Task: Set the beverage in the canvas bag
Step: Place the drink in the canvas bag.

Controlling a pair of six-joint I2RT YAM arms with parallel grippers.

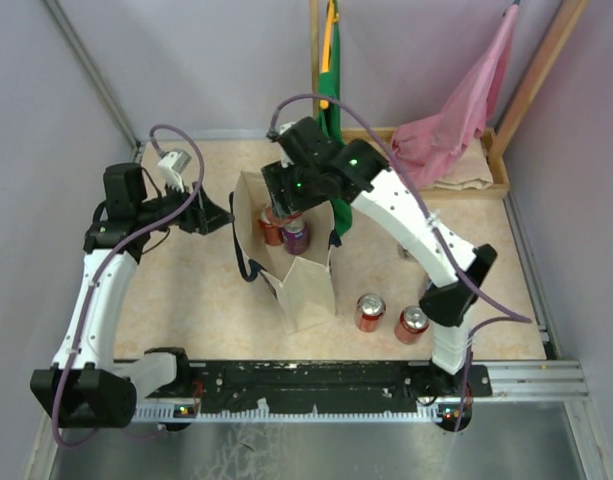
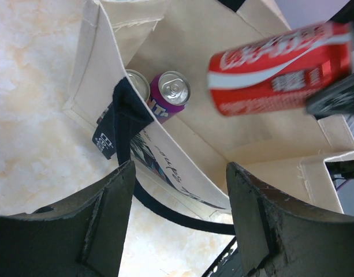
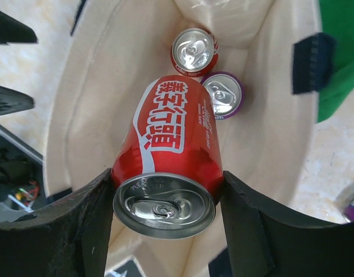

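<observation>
One red cola can (image 3: 175,173), pinched by the right fingers (image 3: 249,231), points lengthwise into the open canvas bag (image 3: 101,81) beneath; left fingers (image 2: 99,231) spread, empty.

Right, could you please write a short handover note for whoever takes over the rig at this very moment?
Right gripper: shut on a red cola can, held over the open mouth of the canvas bag.
Left gripper: open, holding nothing, at the bag's left rim beside the navy strap.
Done: a purple can and a second red can sit inside the bag.
Left: lower and release the held can. Two more red cans stand on the table, to the right of the bag.
</observation>
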